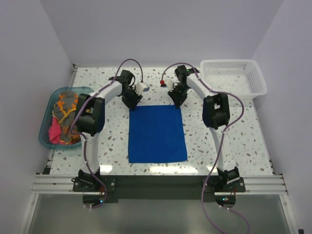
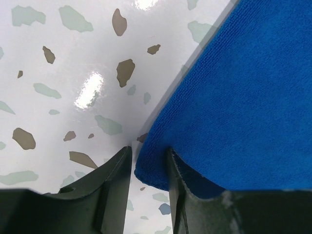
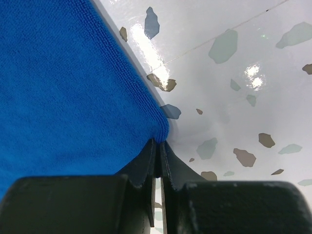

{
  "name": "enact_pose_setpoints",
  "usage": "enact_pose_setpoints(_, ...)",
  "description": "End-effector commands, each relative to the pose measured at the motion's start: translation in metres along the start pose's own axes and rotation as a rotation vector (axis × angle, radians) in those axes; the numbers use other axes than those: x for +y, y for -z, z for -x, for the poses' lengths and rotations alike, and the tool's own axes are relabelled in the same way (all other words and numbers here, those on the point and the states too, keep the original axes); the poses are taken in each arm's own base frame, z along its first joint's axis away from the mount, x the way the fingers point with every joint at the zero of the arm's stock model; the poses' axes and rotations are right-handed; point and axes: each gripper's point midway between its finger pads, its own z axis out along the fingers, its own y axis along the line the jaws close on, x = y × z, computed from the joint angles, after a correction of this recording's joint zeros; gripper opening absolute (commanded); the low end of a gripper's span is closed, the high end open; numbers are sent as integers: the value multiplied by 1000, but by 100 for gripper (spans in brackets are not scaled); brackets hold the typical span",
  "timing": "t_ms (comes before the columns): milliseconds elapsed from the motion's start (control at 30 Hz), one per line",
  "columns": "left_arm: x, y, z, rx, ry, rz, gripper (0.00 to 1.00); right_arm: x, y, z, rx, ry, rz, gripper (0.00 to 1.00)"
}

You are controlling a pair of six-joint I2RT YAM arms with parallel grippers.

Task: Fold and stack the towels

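One royal blue towel is counted, one corner at the fingertips of each of two grippers: left gripper, right gripper. Beyond the left fingers, one teal tub is seen with at least two bunched towels: one orange towel, one pink towel. Beyond the right fingers, one white basket is seen.

A fixed camera above and behind the arm bases looks down over the whole desk. Each wrist camera looks past its own fingers, the left hand and the right hand, very close to the desk. All three views share the blue towel, each wrist view showing one far corner.
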Motion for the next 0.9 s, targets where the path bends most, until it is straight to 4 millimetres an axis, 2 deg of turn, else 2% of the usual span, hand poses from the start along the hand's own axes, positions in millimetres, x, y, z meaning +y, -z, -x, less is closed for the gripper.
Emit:
enact_pose_setpoints(0, 1, -10, -19, 57, -9, -11, 39, 3, -12, -10, 37, -4, 19, 0)
enact_pose_setpoints(233, 1, -20, -41, 123, 12, -41, 36, -3, -12, -17, 74, -7, -5, 0)
enact_pose_setpoints(367, -2, -27, -52, 160, 19, -66, 30, -6, -11, -15, 69, -6, -22, 0)
enact_pose_setpoints(467, -4, -31, -60, 181, 21, -83, 20, -11, -7, -14, 75, -6, -47, 0)
enact_pose_setpoints(600, -2, -30, -68, 215, 17, -79, 0, -22, 6, -6, 41, -17, -99, 0)
enact_pose_setpoints(667, 3, -23, -60, 196, 13, -54, 0, -28, 22, 6, -5, -9, -151, 0)
enact_pose_setpoints(867, 23, 17, 7, -44, -31, 61, 0, -38, 62, 39, -148, 15, -263, 0)
